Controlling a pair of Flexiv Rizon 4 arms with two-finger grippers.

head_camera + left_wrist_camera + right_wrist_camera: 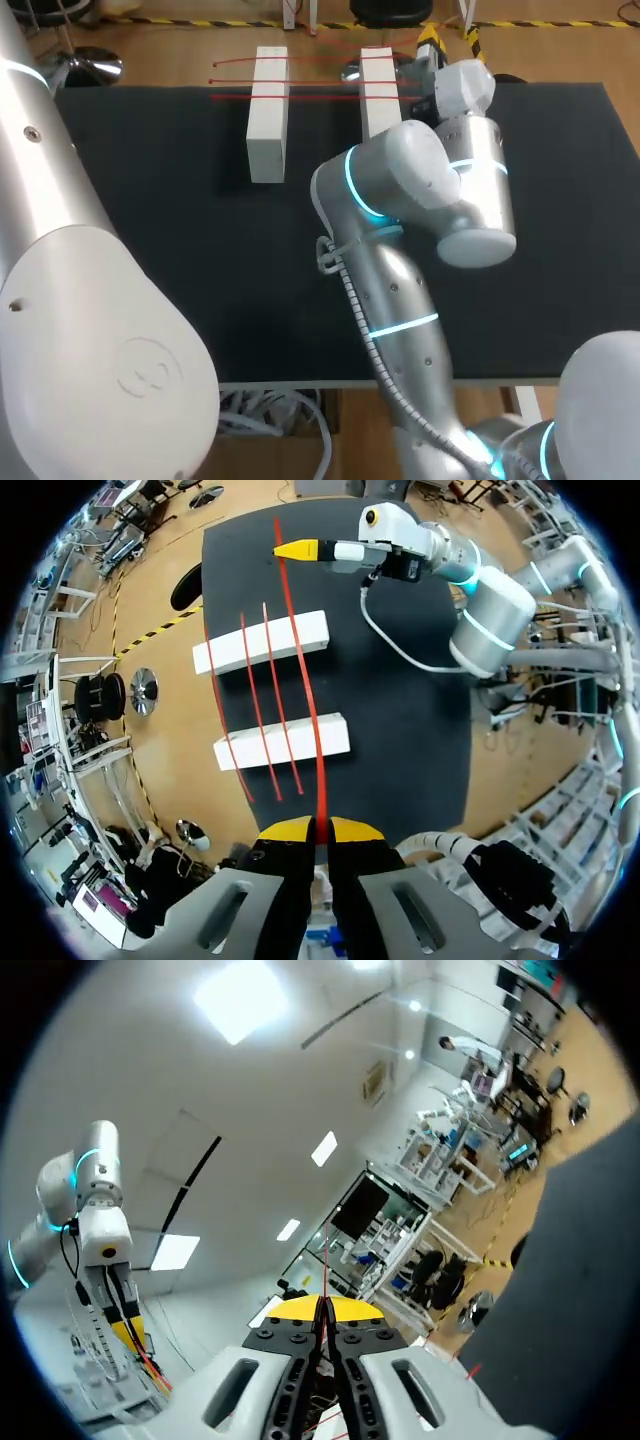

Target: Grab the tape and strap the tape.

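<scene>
Strapping step in hand, I'm judging. My left gripper (320, 830) is pinching near end of red tape (304, 680), fingers closed tight on it. My right gripper (300, 550) is clamping far end, likewise closed. Tape is hanging slack between them, spanning both white blocks (262, 642) on black table (420, 720), beside other strips (258, 695) lying across them; whether it's touching blocks, I'm unable to tell. Next move, I'm reckoning: moving my right gripper outward with its end, drawing out slack, pressing tape down before letting go.
</scene>
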